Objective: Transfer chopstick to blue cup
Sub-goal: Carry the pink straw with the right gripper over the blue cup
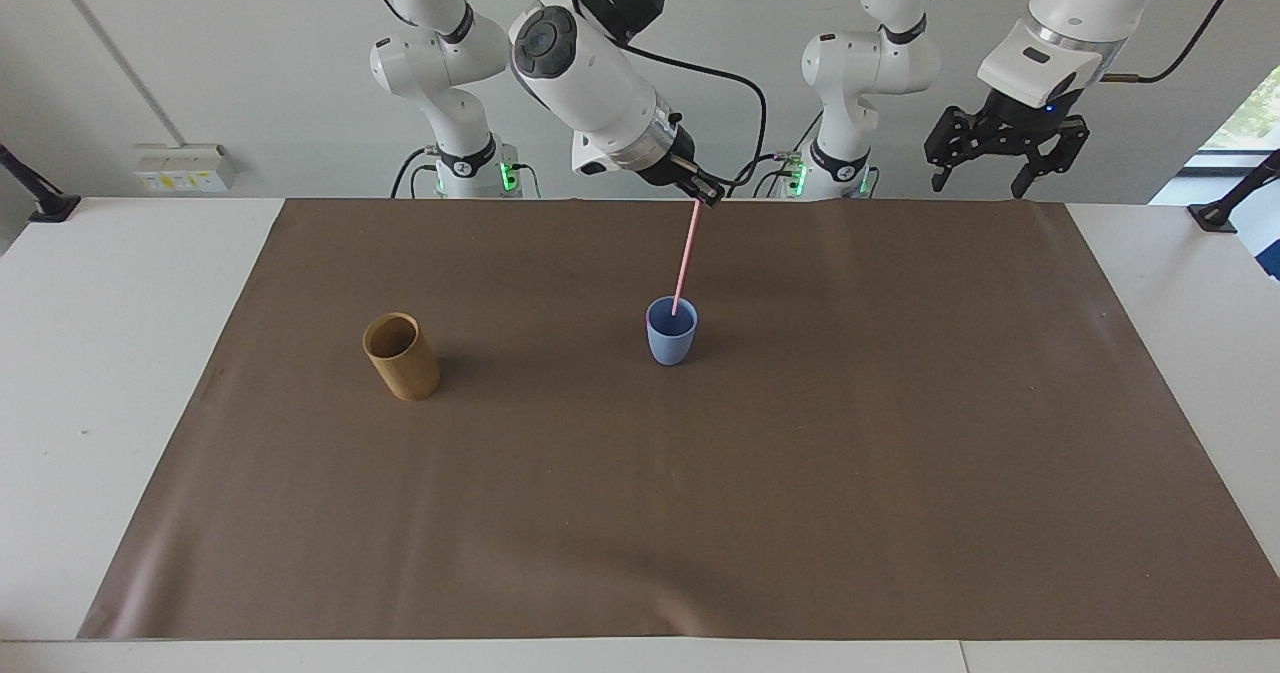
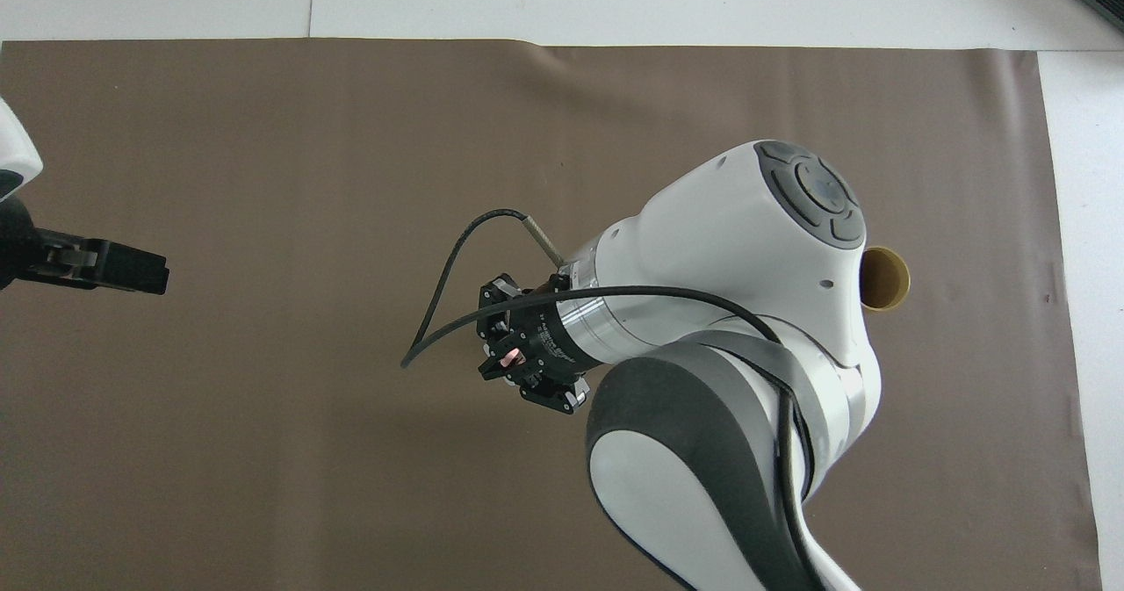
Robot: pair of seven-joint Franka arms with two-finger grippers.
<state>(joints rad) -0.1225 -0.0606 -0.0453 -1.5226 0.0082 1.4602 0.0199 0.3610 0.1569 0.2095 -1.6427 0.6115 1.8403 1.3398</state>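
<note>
A white table (image 1: 120, 373) is carrying a brown mat (image 1: 700, 513) that is covering most of its top. The blue cup (image 1: 671, 331) is standing upright on the mat near its middle, and a tan bamboo cup (image 1: 401, 357) is standing well apart from it, toward the right arm's end.
</note>
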